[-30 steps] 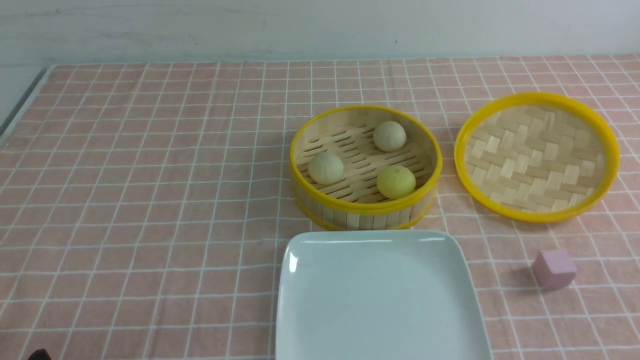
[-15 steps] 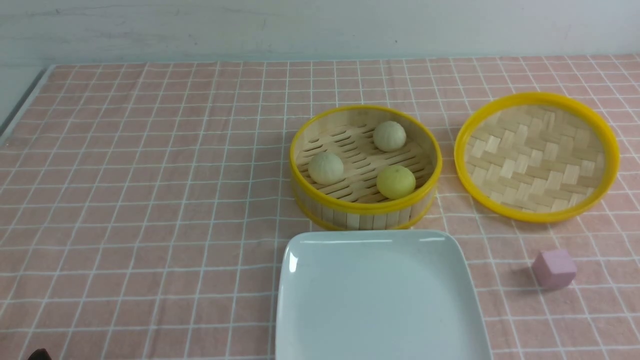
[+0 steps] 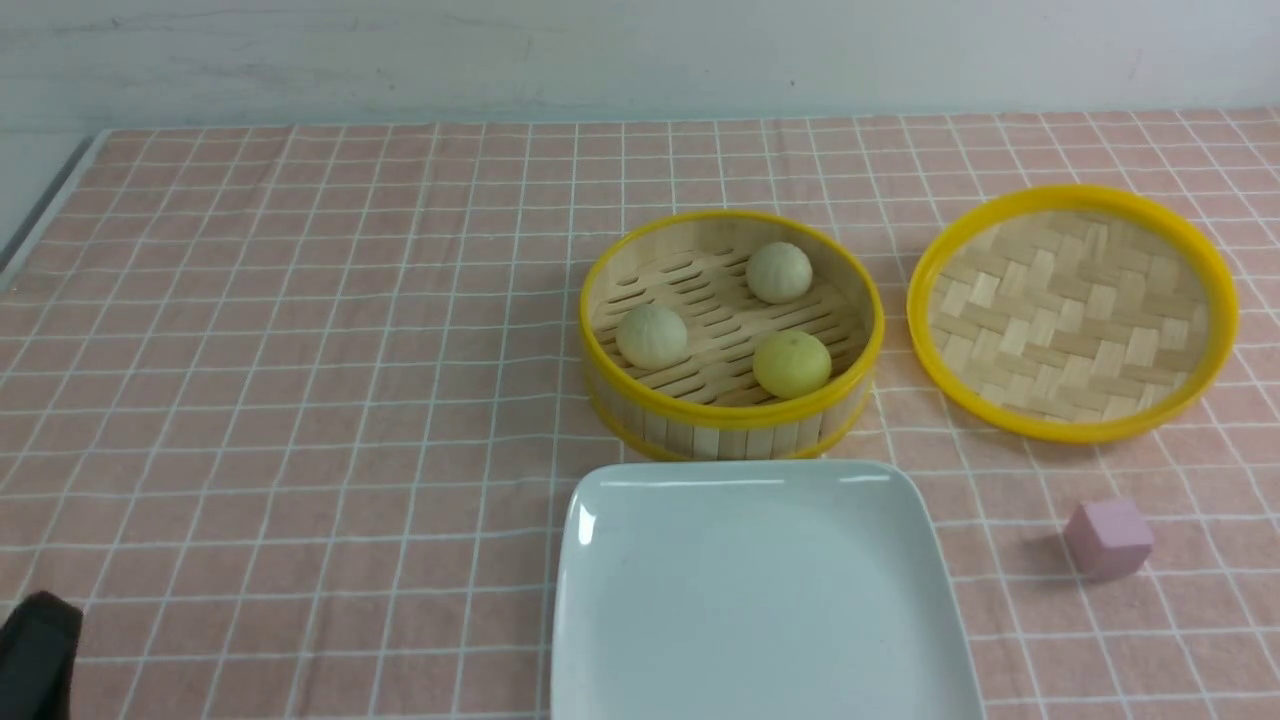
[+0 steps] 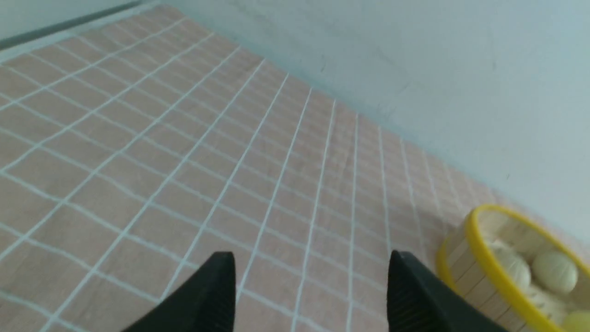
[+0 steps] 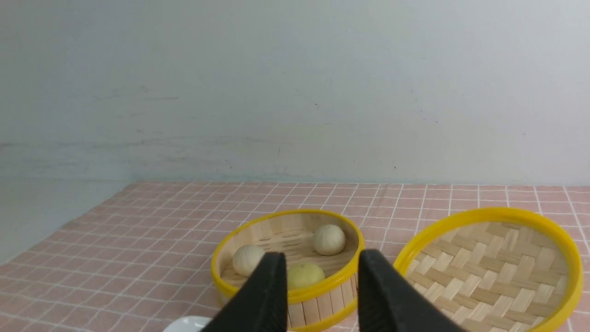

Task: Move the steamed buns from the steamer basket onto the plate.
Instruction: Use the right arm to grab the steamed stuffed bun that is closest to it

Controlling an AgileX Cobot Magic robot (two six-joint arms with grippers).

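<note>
Three steamed buns lie in the steamer basket (image 3: 730,432): a cream one (image 3: 651,336) on its left, a cream one (image 3: 779,272) at the back and a yellow one (image 3: 791,364) at the front right. Just in front of the basket sits the white square plate (image 3: 760,590), with nothing on it. My left gripper (image 4: 311,265) is open and empty over bare cloth, far left of the basket (image 4: 480,265); only a dark part of it (image 3: 35,655) shows in the front view's lower left corner. My right gripper (image 5: 321,263) is open and empty, on the near side of the basket (image 5: 286,213).
A shallow yellow-rimmed woven tray (image 3: 1075,312) lies right of the basket. A small pink cube (image 3: 1108,538) sits right of the plate. The pink checked cloth (image 3: 300,400) covers the table up to the wall.
My left gripper has come further into the front view's lower left corner. The buns, basket and plate have not moved.
</note>
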